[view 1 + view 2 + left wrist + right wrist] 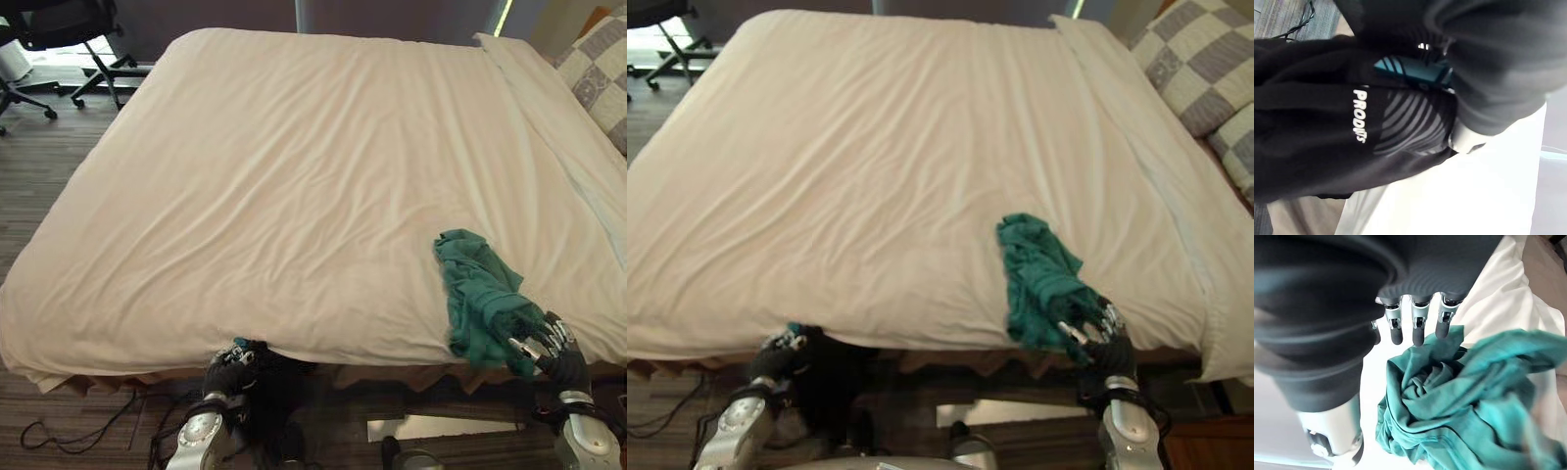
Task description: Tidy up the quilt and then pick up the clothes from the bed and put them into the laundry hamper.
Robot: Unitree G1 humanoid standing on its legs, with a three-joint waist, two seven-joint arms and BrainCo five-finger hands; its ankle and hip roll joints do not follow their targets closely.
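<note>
A cream quilt (pixel 294 176) lies spread flat over the bed. A crumpled teal garment (pixel 475 294) rests on its near right edge. My right hand (pixel 560 364) reaches up from below that edge. Its fingers (pixel 1418 328) are nearly straight, with the tips touching the teal garment (pixel 1464 401), and the thumb stands apart from them. My left hand (pixel 227 374) sits under the quilt's near edge at the lower left. It is curled into a black garment (pixel 1317 147) with white print and a teal stripe. That garment hangs dark (pixel 269 387) below the bed edge.
Checkered pillows (pixel 1205 64) lie at the head of the bed on the far right. A black office chair (pixel 69 29) stands on the wooden floor at the far left. A wooden piece of furniture (pixel 1215 446) shows at the lower right corner.
</note>
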